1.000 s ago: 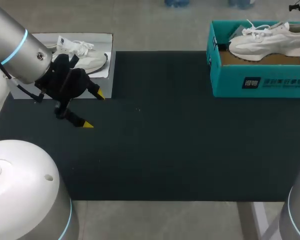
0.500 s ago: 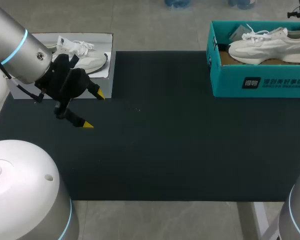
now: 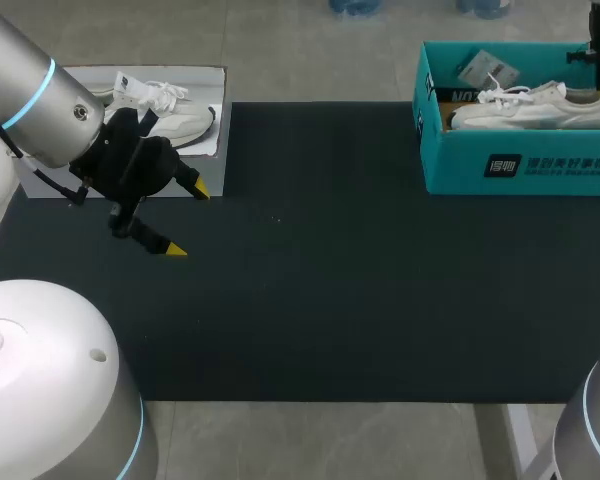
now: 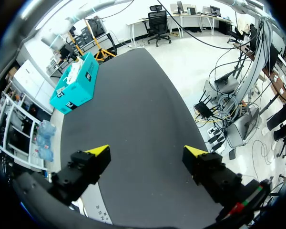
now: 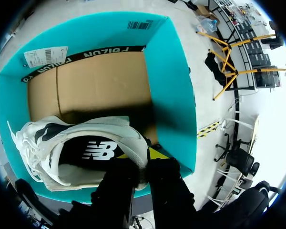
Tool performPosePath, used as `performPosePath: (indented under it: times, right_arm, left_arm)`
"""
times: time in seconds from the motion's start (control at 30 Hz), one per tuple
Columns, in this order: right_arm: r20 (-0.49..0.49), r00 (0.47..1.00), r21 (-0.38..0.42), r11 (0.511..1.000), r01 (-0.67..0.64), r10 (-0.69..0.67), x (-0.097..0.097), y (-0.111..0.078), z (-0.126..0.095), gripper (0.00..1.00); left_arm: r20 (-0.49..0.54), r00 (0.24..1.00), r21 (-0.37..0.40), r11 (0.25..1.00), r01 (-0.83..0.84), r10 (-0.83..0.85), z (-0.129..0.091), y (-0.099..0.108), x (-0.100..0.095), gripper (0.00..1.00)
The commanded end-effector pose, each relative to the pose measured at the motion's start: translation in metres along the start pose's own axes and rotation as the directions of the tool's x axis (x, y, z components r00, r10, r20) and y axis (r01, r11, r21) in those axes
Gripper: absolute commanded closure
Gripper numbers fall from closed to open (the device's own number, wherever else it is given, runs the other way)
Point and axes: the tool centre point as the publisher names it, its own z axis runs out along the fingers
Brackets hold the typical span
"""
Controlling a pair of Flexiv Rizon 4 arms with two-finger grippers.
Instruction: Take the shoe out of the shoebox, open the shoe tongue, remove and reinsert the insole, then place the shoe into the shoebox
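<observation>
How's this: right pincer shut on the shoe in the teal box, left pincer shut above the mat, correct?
No: the left pincer is open above the mat, as the left wrist view shows. The right pincer is shut on the shoe in the teal box.

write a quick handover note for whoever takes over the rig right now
The left gripper has its jaws open and empty, above the left part of the mat.
The right gripper has its jaws shut on the heel of the shoe.
The shoe is in the shoebox at back right, lower than a second ago. A second shoe sits on a white sheet at back left.
Nearly done, it seems: shoe being lowered into the box. Insole steps cannot be checked.
Left: finish lowering the shoe, release the heel and lift the right arm clear.
</observation>
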Motion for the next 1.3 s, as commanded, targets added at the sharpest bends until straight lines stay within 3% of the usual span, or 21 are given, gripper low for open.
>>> performPosePath:
  times: [0.03, 0.47, 0.8, 1.0, 1.03, 1.1, 1.17, 1.3]
  right_arm:
    - [-0.007, 1.000, 0.030, 1.000, 0.000, 0.000, 0.006, 0.015, 0.024, 1.00]
    - [-0.036, 0.999, 0.050, 0.999, 0.012, -0.010, 0.014, 0.018, 0.064, 1.00]
    - [-0.032, 0.999, 0.060, 0.998, 0.005, -0.003, 0.015, 0.009, 0.073, 1.00]
    - [-0.034, 0.999, 0.050, 0.999, -0.006, 0.007, 0.016, 0.002, 0.065, 1.00]
    - [-0.033, 0.999, 0.047, 0.999, -0.009, 0.011, 0.016, 0.001, 0.063, 0.90]
    - [-0.031, 0.999, 0.039, 0.999, -0.015, 0.017, 0.017, -0.001, 0.057, 0.32]
    - [-0.025, 1.000, 0.032, 0.999, -0.018, 0.018, 0.017, -0.003, 0.051, 0.00]
    - [-0.028, 0.999, -0.005, 0.999, -0.034, 0.034, 0.014, -0.006, 0.033, 0.00]
  left_arm:
    - [0.000, 1.000, -0.003, 1.000, 0.000, 0.000, 0.000, 0.000, 0.000, 0.00]
    - [0.000, 1.000, -0.003, 1.000, 0.000, 0.000, 0.000, 0.000, 0.000, 0.00]
    - [0.000, 1.000, -0.003, 1.000, 0.000, 0.000, 0.000, 0.000, 0.000, 0.00]
    - [0.000, 1.000, -0.003, 1.000, 0.000, 0.000, 0.000, 0.000, 0.000, 0.00]
    - [0.000, 1.000, -0.003, 1.000, 0.000, 0.000, 0.000, 0.000, 0.000, 0.00]
    - [0.000, 1.000, -0.003, 1.000, 0.000, 0.000, 0.000, 0.000, 0.000, 0.00]
    - [0.000, 1.000, -0.003, 1.000, 0.000, 0.000, 0.000, 0.000, 0.000, 0.00]
    - [0.000, 1.000, -0.003, 1.000, 0.000, 0.000, 0.000, 0.000, 0.000, 0.00]
